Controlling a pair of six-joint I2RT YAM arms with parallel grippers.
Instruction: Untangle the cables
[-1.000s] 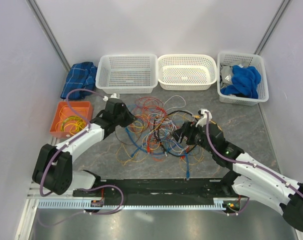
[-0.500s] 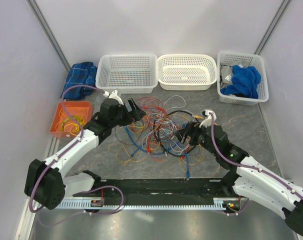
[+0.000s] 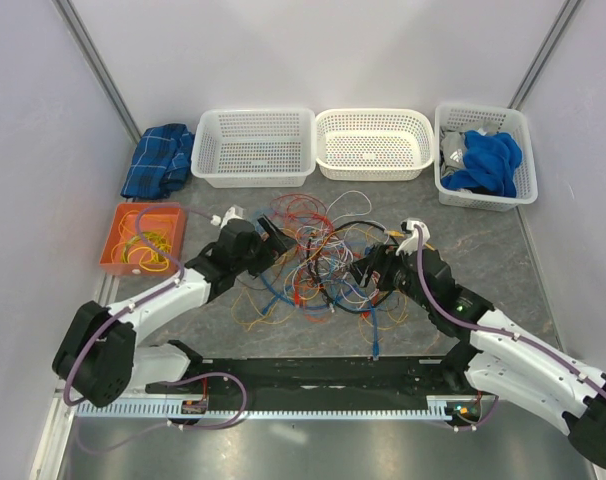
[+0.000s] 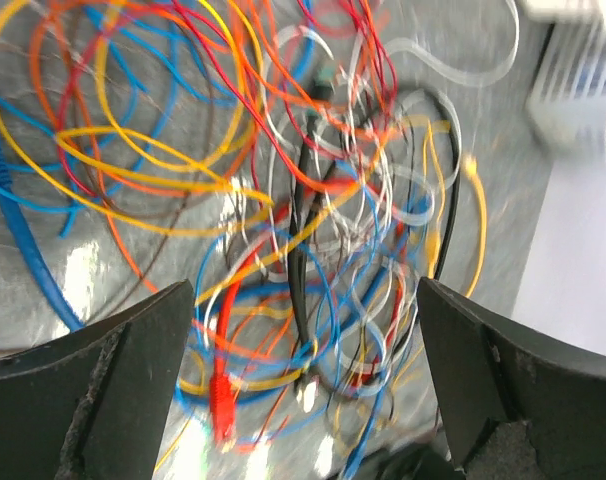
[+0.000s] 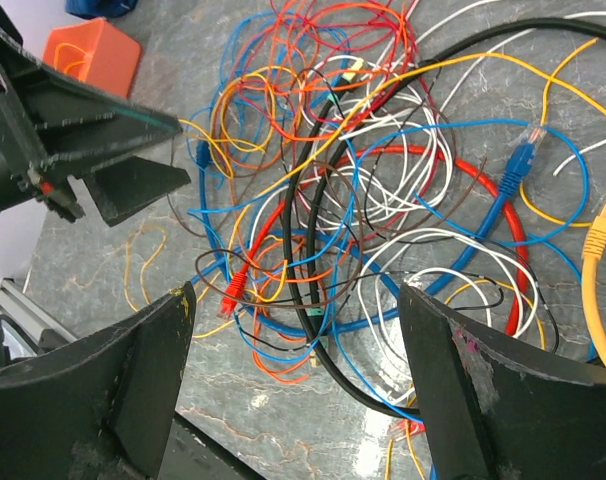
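Cables sit in one tangled heap on the grey table, between the two arms (yellow, orange, red, blue and white strands, with a thicker black loop running through). The left gripper hangs over the heap's left edge, its fingers spread wide and pinching nothing. The right gripper hovers at the heap's right side, likewise spread apart and gripping nothing. An orange tray with yellow wires in it stands well apart at the left.

Thin flexible cables yellow, orange, red, blue, white, black; stone-look bench marbled grey; folded cloth blue plaid.
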